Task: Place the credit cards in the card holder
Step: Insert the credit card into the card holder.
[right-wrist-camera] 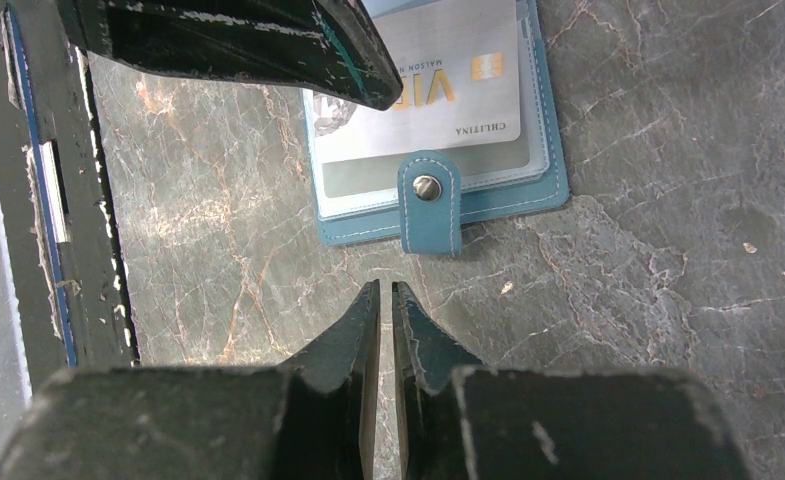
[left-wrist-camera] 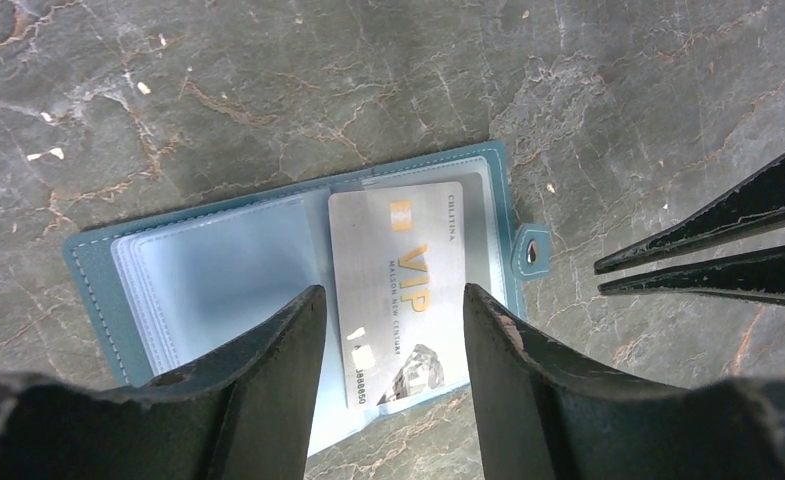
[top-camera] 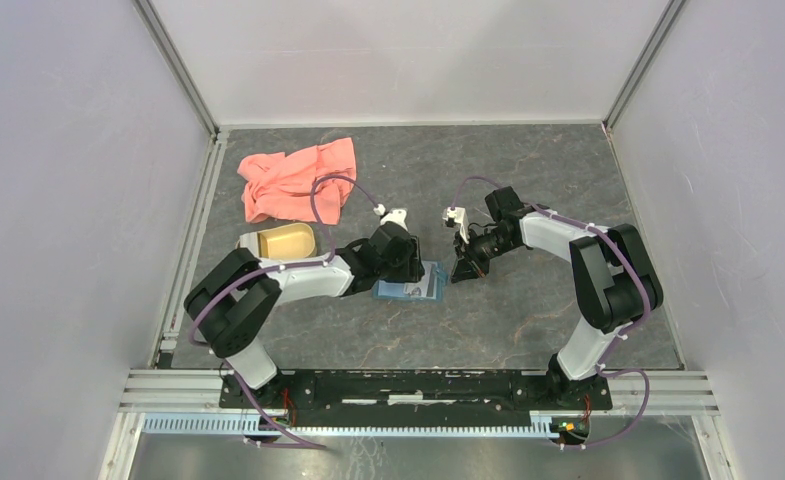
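Left gripper (left-wrist-camera: 393, 300) fingers fill the near edge of its wrist view, spread wide and straddling the one card (left-wrist-camera: 398, 250) in sight without touching it. Judging by that stance, the arm is lined up to nudge or steady the card, not to carry it.

The card is pale, with gold VIP lettering. It lies on the right leaf of the open holder (left-wrist-camera: 88, 268), and one end reaches nearly to the holder's edge. Its other end seems to sit under a clear sleeve, but I cannot tell how deep it goes. I would judge it not fully seated.

The holder lies flat near the middle of the table (left-wrist-camera: 268, 80), its snap tab (left-wrist-camera: 531, 250) pointing right. Just right of that tab, the right gripper (right-wrist-camera: 386, 290) points at it, closed to a thin slit with nothing seen between the fingers. It looks placed to pin or brace the holder if the card is pushed.

By count there are one holder, one card, two grippers, one pink cloth (top-camera: 293, 180) far left, and one tan dish (top-camera: 280, 240) just nearer than the cloth. No gold or dark card shows for certain. A dark strip at the left edge of the right wrist view is too unclear to name.
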`<act>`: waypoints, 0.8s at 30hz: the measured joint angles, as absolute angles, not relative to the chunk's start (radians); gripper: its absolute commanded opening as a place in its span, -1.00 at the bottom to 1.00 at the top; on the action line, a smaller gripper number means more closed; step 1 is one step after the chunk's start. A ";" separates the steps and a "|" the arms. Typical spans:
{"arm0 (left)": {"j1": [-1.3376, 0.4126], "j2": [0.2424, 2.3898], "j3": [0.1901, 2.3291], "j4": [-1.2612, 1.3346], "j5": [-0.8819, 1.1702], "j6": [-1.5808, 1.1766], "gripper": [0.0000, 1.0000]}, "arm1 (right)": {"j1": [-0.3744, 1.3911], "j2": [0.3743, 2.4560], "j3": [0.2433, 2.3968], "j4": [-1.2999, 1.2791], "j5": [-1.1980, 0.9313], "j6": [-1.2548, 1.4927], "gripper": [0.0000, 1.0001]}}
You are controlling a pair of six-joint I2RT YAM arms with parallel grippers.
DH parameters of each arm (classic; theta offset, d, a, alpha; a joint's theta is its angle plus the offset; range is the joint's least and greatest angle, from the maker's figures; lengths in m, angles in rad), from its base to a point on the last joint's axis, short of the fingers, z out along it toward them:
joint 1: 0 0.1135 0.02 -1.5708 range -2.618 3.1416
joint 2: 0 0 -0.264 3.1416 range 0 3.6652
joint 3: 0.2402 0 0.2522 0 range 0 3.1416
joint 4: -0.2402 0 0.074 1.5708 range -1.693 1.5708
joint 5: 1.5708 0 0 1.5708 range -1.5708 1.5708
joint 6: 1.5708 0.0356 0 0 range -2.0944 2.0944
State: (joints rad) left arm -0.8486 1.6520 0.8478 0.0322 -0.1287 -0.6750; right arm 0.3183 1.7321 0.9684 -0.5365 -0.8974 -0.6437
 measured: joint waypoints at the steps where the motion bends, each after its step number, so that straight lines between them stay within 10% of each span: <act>1: -0.849 1.655 0.852 0.030 -0.128 -0.675 0.14 | 0.318 1.732 0.968 -0.537 -0.897 -0.644 -0.72; 24: -0.858 1.685 0.896 -0.004 -0.062 -0.672 0.12 | 0.321 1.732 0.968 -0.537 -0.898 -0.644 -0.74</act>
State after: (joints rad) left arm -0.8581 1.6852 0.8959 -0.0044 -0.0616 -0.6716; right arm 0.3206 1.7325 0.9684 -0.5365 -0.8978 -0.6437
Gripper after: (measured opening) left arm 0.567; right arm 0.140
